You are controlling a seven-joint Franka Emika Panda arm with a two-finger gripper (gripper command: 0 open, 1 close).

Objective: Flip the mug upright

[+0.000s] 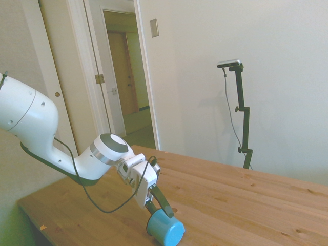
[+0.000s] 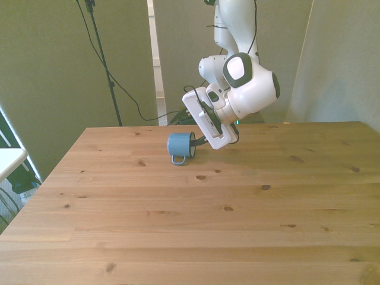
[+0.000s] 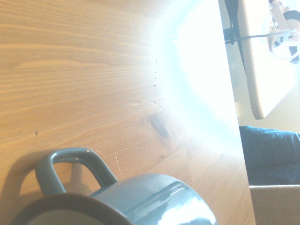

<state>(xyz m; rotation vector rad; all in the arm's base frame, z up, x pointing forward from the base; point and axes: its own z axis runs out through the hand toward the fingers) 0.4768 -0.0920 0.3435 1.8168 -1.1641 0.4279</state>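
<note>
The light-blue mug (image 2: 180,146) lies on its side near the table's far edge in the front view, with its handle (image 2: 177,160) pointing down at the wood. Its mouth faces the gripper (image 2: 195,142), whose dark fingers (image 1: 163,204) sit open at the rim from the front view's right. In the side view the mug (image 1: 165,228) sits low at the table's near edge, just below the tilted white hand. The wrist view shows the mug (image 3: 154,199) and its handle (image 3: 70,166) from close by, casting a shadow on the wood.
The wooden table (image 2: 196,225) stretches wide toward the front view's bottom. Its edge (image 3: 234,140) runs close to the mug in the wrist view. An open doorway (image 1: 125,77) stands behind the arm in the side view.
</note>
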